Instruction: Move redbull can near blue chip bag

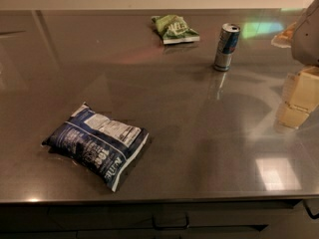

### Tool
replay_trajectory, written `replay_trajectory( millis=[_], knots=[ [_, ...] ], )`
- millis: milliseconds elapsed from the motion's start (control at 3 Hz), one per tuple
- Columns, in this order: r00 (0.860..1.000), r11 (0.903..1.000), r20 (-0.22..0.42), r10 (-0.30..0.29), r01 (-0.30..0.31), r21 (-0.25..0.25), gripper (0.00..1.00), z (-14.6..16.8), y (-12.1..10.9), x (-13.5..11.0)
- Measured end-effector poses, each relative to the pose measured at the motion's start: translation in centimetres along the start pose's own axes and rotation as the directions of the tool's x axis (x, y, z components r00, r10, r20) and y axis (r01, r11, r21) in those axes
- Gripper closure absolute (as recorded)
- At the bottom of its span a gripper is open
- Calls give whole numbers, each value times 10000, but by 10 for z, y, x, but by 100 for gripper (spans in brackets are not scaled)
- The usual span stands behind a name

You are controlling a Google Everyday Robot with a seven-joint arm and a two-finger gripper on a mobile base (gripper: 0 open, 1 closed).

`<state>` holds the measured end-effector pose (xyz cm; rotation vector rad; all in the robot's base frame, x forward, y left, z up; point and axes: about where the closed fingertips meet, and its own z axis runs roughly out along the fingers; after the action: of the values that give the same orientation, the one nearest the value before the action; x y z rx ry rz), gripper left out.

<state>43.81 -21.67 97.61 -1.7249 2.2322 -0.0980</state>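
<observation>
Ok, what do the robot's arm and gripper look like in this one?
Only a slice shows at the right edge of the view. The gripper is made of pale cream, blocky, box-like pieces stacked one under another. Above it, the arm has a smooth light grey-beige shell with an angular outline. No cables, markings or labels can be made out.

Upright redbull can [227, 47], blue chip bag [97, 146] (flat), end effector [299, 101] right

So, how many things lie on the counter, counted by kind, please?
Snack bags: 2, the blue chip bag and a green bag
Cans: 1, the redbull can
Total: 3
The gripper is at the right edge, apart from the can.
</observation>
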Motion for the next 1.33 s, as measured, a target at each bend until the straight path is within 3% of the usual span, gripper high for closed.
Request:
replay_trajectory(
  millis=[667, 1333],
  knots=[
    [9998, 9999, 182, 76, -77, 97, 0, 2, -8, -4],
    [9865, 9977, 1546, 536, -592, 317, 0, 43, -63, -31]
  ],
)
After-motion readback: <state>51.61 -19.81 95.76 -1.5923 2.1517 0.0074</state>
